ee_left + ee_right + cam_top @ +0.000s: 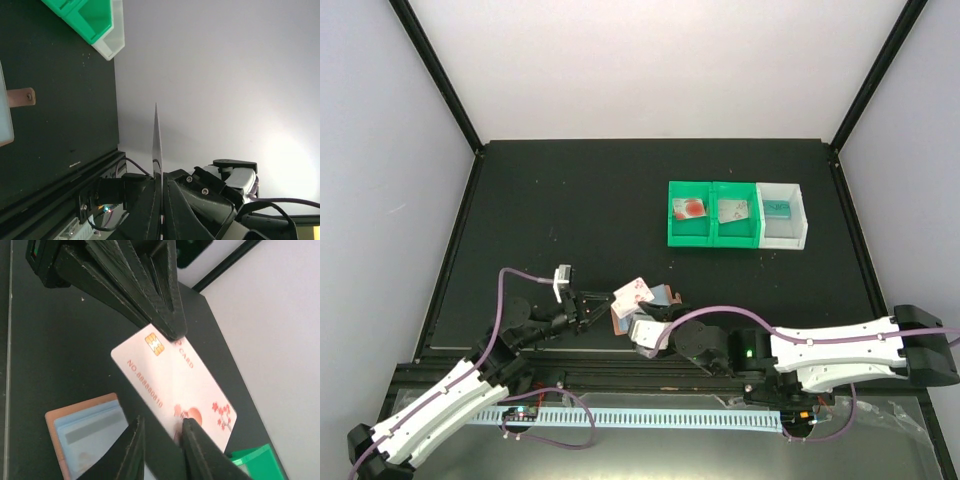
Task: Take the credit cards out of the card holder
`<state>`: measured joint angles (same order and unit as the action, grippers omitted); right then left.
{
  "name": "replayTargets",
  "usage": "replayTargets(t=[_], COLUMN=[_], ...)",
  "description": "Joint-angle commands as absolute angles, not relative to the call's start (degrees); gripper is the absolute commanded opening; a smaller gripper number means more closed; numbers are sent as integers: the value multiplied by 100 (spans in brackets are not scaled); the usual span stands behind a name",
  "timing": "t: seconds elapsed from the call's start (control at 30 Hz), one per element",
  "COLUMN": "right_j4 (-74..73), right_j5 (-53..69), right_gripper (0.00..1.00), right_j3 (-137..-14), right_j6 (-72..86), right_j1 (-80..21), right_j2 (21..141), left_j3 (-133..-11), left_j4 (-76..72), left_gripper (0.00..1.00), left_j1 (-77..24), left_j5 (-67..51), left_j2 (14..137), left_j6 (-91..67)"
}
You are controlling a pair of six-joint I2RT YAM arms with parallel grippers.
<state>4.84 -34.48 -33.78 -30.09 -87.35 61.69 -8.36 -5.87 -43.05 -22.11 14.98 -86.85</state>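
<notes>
A whitish credit card (170,380) with a gold chip and reddish blossoms hangs in the air above the card holder (85,432), which lies open with its pale blue pockets up. My left gripper (162,175) is shut on the card's chip end, and in its own view the card shows edge-on. My right gripper (162,422) stands open at the card's other end: one finger touches the card and the other stands clear of it. From above, the card (632,292) sits between the left gripper (605,300) and the right gripper (645,322), over the salmon-pink holder (665,296).
Two green bins (710,240) and a white bin (795,225) stand in a row at the back right. Each green bin holds a card (688,208); something teal lies in the white bin. The table's near rail runs just below both grippers.
</notes>
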Motion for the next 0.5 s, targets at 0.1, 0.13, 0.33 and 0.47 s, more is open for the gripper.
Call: replayTargets(t=[0.1,0.13,0.33,0.47], right_j4=[-385,-440,-795,-1600], right_j5=[-2767,-2640,-2930,-2533], right_gripper=[38,42,42,43], right_j3=[-3557,-3561,-3828,-4397], right_j6=[-1486,-1255,356,1069], right_j1=[-8753,-8752,-8720,-8419], right_j2=[5600,5527,5328,5448], left_j3=[-901,-899,-953,-980], left_j4=[-749,-740,-672,-681], left_gripper=[2,2,1,2], left_j1=[-4298,-4298,-4298,-4298], left_j5=[-1960,-1922,-1956,-2075], left_j2=[1521,1558,1886,2037], left_j6=[-8004,-7886,-6997,-6441])
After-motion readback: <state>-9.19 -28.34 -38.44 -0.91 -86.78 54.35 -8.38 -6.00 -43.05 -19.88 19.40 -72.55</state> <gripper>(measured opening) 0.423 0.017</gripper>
